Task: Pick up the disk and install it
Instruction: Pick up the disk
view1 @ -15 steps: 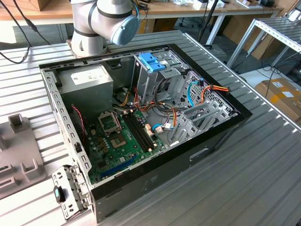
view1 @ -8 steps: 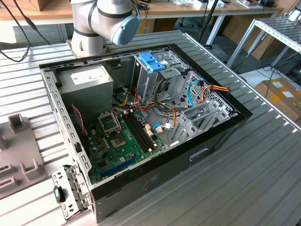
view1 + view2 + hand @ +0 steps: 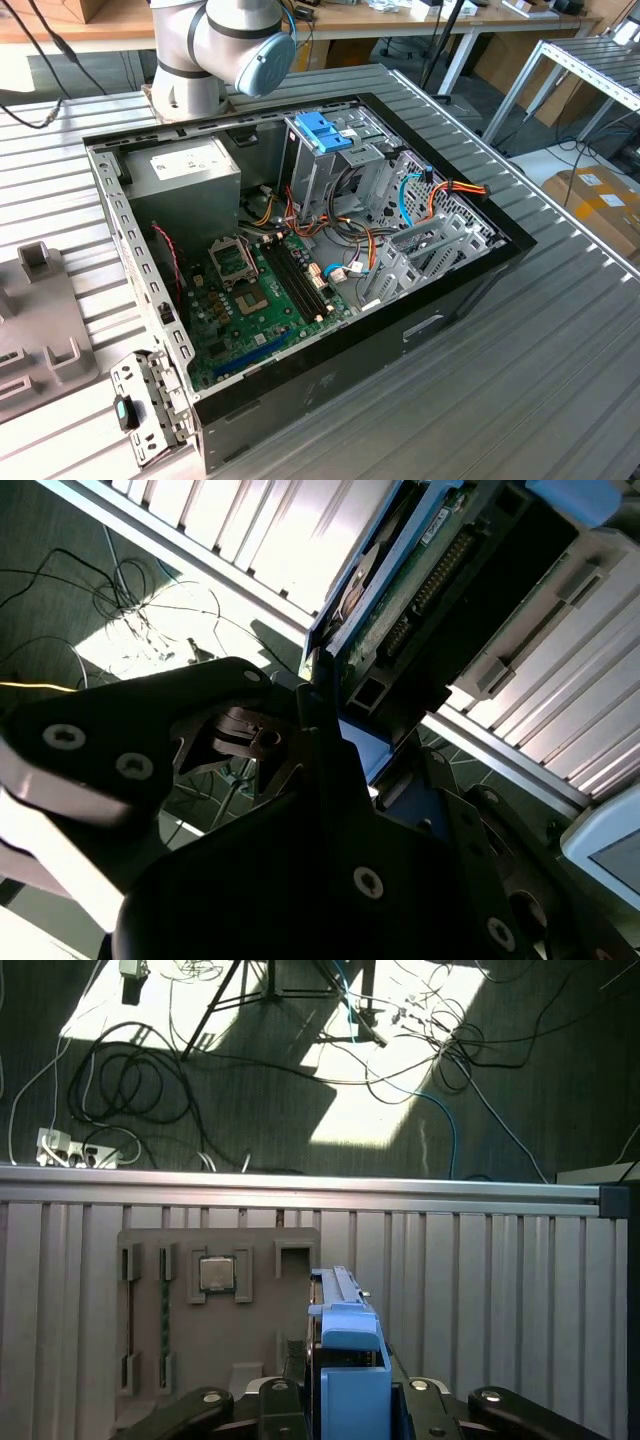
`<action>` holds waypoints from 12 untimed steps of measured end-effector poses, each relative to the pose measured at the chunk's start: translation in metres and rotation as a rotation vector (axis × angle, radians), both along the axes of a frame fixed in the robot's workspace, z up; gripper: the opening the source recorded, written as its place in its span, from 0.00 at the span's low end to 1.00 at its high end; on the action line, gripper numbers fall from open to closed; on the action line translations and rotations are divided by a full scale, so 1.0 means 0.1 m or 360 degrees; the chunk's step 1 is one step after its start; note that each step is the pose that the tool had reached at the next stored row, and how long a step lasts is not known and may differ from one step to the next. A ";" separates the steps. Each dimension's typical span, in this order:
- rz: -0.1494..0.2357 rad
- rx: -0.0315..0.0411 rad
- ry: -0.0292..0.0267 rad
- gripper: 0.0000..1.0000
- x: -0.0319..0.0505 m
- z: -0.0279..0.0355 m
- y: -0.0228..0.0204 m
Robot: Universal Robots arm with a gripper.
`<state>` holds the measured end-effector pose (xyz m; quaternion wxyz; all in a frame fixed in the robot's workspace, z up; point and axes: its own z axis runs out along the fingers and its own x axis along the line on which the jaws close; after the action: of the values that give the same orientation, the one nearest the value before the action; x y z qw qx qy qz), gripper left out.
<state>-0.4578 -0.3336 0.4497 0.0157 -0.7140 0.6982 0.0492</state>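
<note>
The disk (image 3: pixel 345 1355) stands on edge in the hand (image 3: pixel 345 1410), its blue plastic rail facing the first wrist view. The second wrist view shows the disk's green circuit-board side (image 3: pixel 400 600) and its connector row. The hand is closed on the disk's two flat sides, with dark finger links flanking it. Held this way, the narrow edge leads, which suits sliding it into a bay. The disk hangs over the ribbed bench (image 3: pixel 500 1290), just beside the grey holding tray (image 3: pixel 260 1320), where a small square chip (image 3: pixel 215 1274) sits in its own recess.

The contact pads are hidden behind the disk, so the firmness of the grip is a judgement. Its lower edge is cut off, so I cannot tell whether it clears the tray. In the exterior view the open computer case (image 3: pixel 300 250) lies close beside the tray (image 3: pixel 40 320). Cables crowd the drive cage under the blue latch (image 3: pixel 325 130), so a free bay is hard to make out.
</note>
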 end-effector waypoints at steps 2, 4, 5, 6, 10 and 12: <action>0.0000 0.0002 0.00000 0.37 0.000 0.016 0.000; 0.0000 0.0004 -0.00001 0.37 0.000 0.032 0.000; 0.0000 0.0005 -0.00001 0.37 0.000 0.044 0.000; 0.0000 0.0006 0.00000 0.37 0.000 0.051 0.000; 0.0000 0.0010 0.00000 0.37 0.000 0.087 0.000; 0.0000 0.0012 0.00000 0.37 0.000 0.106 0.000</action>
<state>-0.4577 -0.3336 0.4603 0.0185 -0.7139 0.6980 0.0519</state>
